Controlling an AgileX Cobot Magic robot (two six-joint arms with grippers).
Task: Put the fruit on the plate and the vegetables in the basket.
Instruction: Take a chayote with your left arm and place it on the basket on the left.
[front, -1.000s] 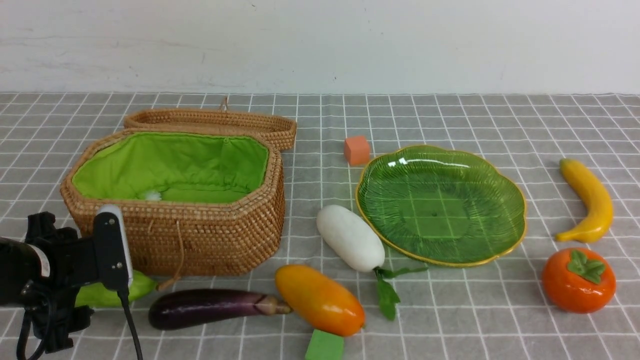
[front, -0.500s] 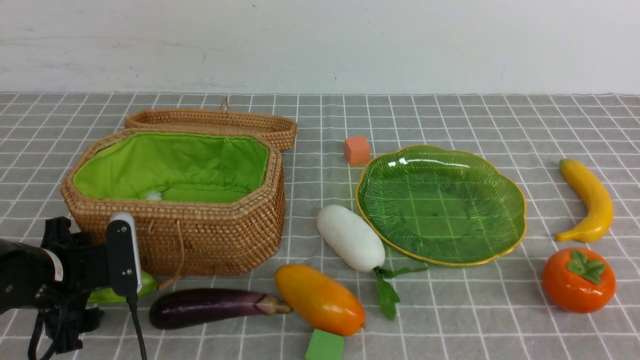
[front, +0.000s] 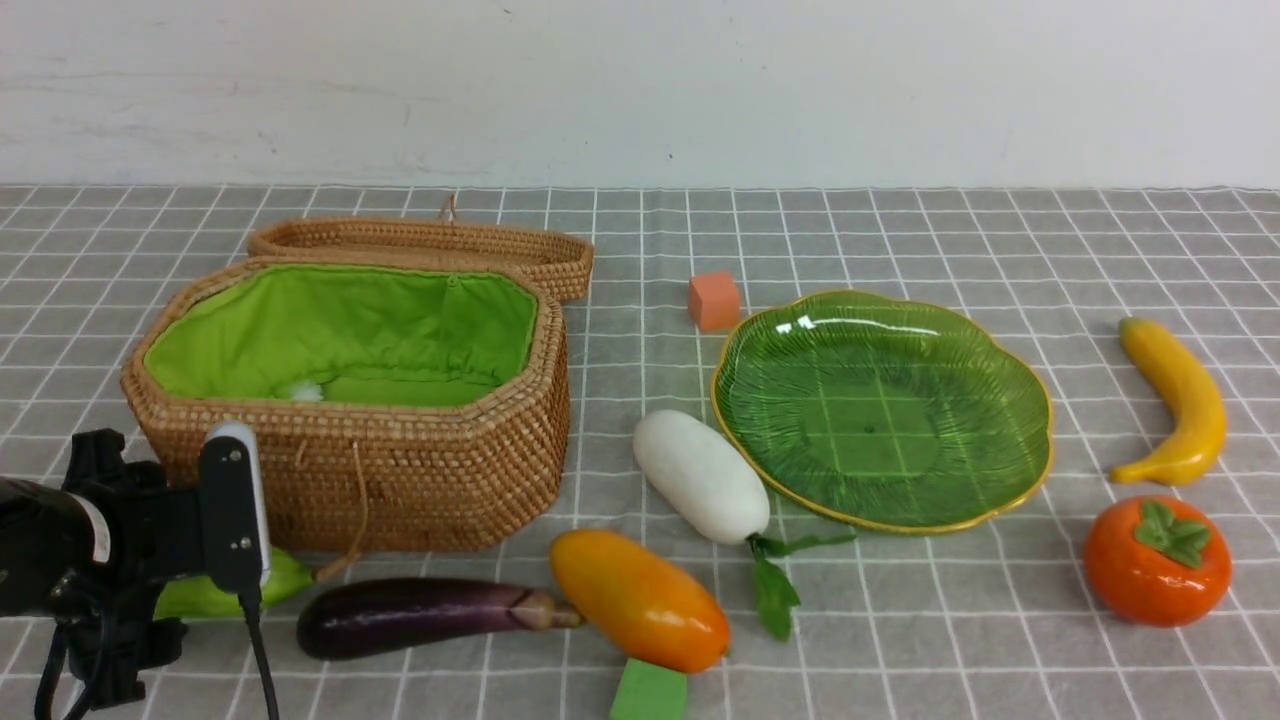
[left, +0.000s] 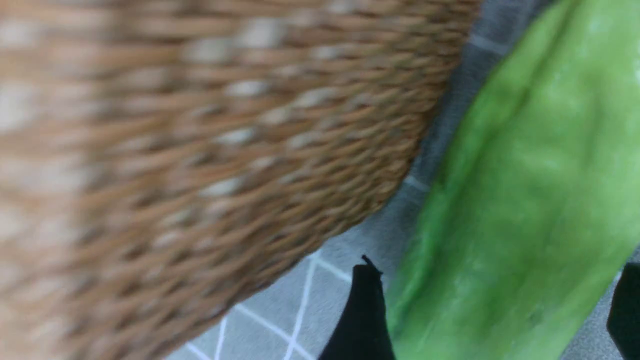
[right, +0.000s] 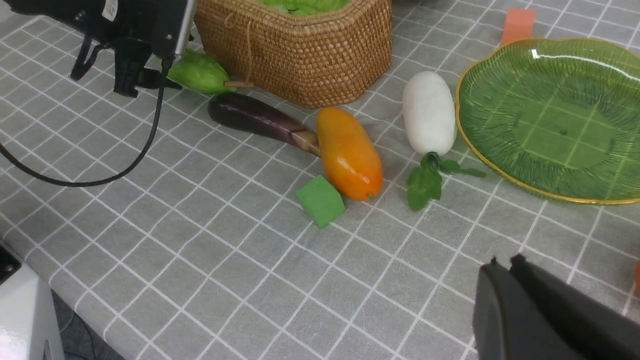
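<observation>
The light green gourd (front: 285, 572) lies against the front wall of the wicker basket (front: 400, 470). My left gripper (left: 495, 280) stands open astride it, with a gap showing at one finger. The left arm (front: 100, 540) hides most of the gourd in the front view. The purple eggplant (front: 420, 612), mango (front: 640, 598) and white radish (front: 700, 475) lie in front of the basket and the empty green plate (front: 880, 410). The banana (front: 1178, 398) and persimmon (front: 1157, 560) lie right of the plate. My right gripper (right: 505, 262) is shut and empty above the cloth.
An orange cube (front: 713, 300) sits behind the plate's left rim. A green cube (front: 650, 692) touches the mango at the near edge. The basket's lid (front: 420, 245) lies open behind it. The table's near corner (right: 50, 280) shows in the right wrist view.
The left arm dipped a little and shifted right, then eased back left, staying over the gourd. Nothing else moved.
</observation>
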